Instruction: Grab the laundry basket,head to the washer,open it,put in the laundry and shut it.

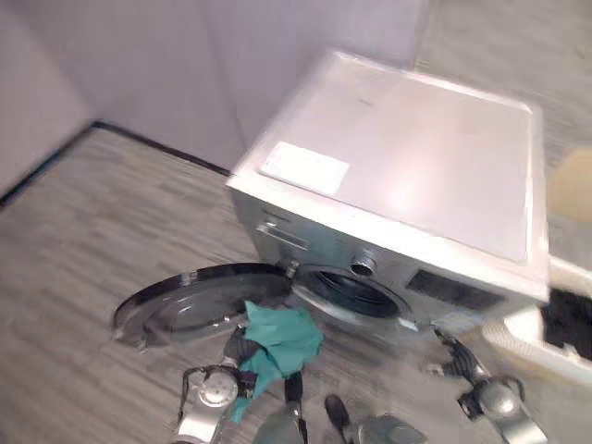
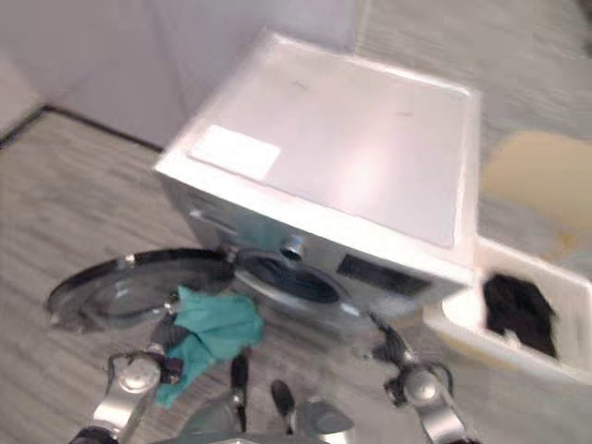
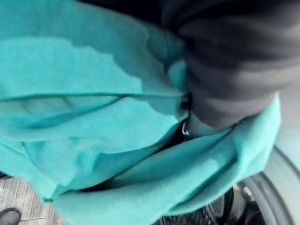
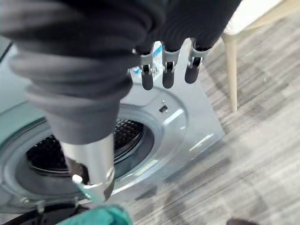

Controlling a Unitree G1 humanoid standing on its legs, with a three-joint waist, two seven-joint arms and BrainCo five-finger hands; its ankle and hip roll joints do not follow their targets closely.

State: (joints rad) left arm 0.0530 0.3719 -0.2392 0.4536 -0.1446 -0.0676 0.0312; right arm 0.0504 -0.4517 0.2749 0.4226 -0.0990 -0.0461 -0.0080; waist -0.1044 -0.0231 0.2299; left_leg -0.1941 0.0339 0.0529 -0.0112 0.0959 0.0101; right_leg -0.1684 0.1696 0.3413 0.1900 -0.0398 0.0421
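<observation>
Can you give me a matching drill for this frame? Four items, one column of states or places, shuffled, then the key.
Items:
1. washer door
2. teal garment
3. dark laundry
4. right hand

States or places:
A. lying in the white basket beside the washer
B. swung open, low over the floor
C. empty, fingers relaxed, near the drum opening
D. gripped by the left hand in front of the drum opening

Pairs: 1-B, 2-D, 3-A, 4-C
</observation>
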